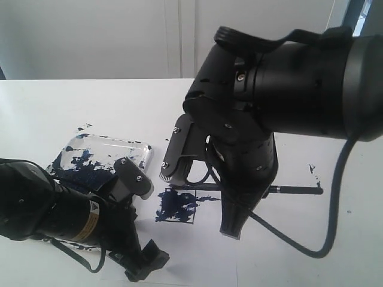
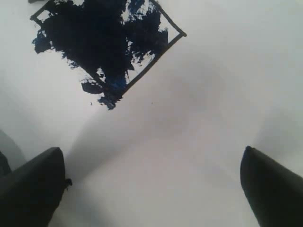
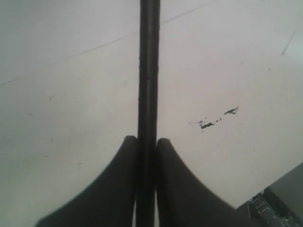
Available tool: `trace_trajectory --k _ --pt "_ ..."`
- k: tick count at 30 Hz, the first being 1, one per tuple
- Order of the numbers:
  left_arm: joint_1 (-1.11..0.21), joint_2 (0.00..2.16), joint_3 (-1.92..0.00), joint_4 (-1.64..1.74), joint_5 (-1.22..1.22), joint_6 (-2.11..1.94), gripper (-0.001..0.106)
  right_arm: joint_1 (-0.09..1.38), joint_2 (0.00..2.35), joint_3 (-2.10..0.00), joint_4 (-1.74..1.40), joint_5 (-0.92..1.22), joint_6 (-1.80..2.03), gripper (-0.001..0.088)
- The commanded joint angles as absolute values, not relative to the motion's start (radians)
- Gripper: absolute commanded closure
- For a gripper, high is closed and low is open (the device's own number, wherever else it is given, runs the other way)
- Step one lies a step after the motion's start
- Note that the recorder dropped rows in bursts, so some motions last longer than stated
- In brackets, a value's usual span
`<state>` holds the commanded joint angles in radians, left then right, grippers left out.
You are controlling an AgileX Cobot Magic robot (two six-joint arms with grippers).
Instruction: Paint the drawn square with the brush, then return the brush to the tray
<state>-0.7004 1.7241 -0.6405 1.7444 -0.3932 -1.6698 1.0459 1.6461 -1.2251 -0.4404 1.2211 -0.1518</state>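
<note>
Between the right jaws: the brush (image 3: 148, 71), a thin black stick, pinched on both sides and running straight out ahead of them.
Right jaws: closed tight on the brush handle, with no gap showing on either side of it. They point down at the bench from the big black right arm (image 1: 287, 78).
Brush ends: the bare handle end (image 1: 299, 190) sticks out to one side of the right jaws, nearly level over the bench. The other end reaches toward the square and is partly hidden by the arm, so I cannot tell whether the tip touches the surface.
Square (image 1: 178, 206): a dark drawn outline just beside the right jaws and straight ahead of the left jaws. Dark blue paint covers much of it, with white gaps inside and a little paint past the outline.
Left jaws: wide open and holding nothing, with only bare white surface between the two dark tips.
Tray (image 1: 114, 140): clear plastic smeared with blue paint, resting on the bench. It is well apart from the right jaws, on the far side of the square, and close behind the left arm (image 1: 54, 218), which hides part of it.
Paint specks (image 3: 208, 124): small dark marks on the bench near the right jaws, clear of the brush.
Bench (image 1: 54, 101): white.
</note>
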Motion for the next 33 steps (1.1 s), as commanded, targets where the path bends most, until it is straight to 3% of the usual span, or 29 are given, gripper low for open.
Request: trace_trajectory --k 33 --pt "-0.700 1.724 -0.640 1.744 -0.368 -1.666 0.005 1.005 1.634 -1.130 -0.445 1.221 -0.150 0.0868"
